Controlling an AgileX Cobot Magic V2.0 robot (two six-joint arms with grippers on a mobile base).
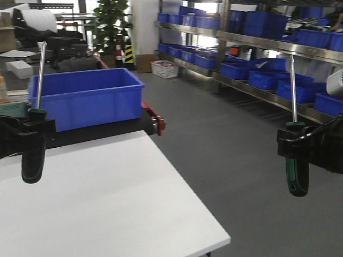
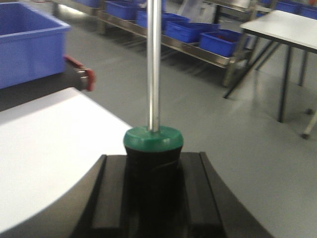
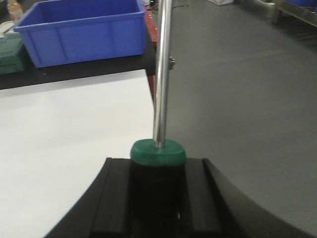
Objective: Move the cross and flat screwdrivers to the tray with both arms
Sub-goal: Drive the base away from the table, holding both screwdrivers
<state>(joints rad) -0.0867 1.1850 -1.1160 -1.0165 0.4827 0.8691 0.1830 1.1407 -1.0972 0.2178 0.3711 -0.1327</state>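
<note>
Front view: left gripper (image 1: pixel 32 128) at the left edge, clamped tight around the black handle of the left screwdriver (image 1: pixel 32 160). Handle end hanging below the clamp over the white table (image 1: pixel 118 203), silver shaft straight up in front of the blue crate (image 1: pixel 86 99). Right gripper (image 1: pixel 297 140) at the far right, closed likewise on the right screwdriver (image 1: pixel 297 176) — upright, off the table's side, above the grey floor (image 1: pixel 214 134), shaft rising before the shelves (image 1: pixel 257 59) of blue bins. The two tools well apart.

Left wrist view: left gripper (image 2: pixel 153 168) pressed against both sides of the handle, green collar of the left screwdriver (image 2: pixel 153 140) just above the jaws, shaft running up out of frame. White table (image 2: pixel 44 148) to the left, blue crate (image 2: pixel 25 44) at the upper left.

Right wrist view: same grip — right gripper (image 3: pixel 159 171) snug on the handle, green collar of the right screwdriver (image 3: pixel 158 152) on top, shaft upright past the top edge. White table (image 3: pixel 69 139) at the left, blue crate (image 3: pixel 84 29) behind it, grey floor (image 3: pixel 247 99) to the right.
</note>
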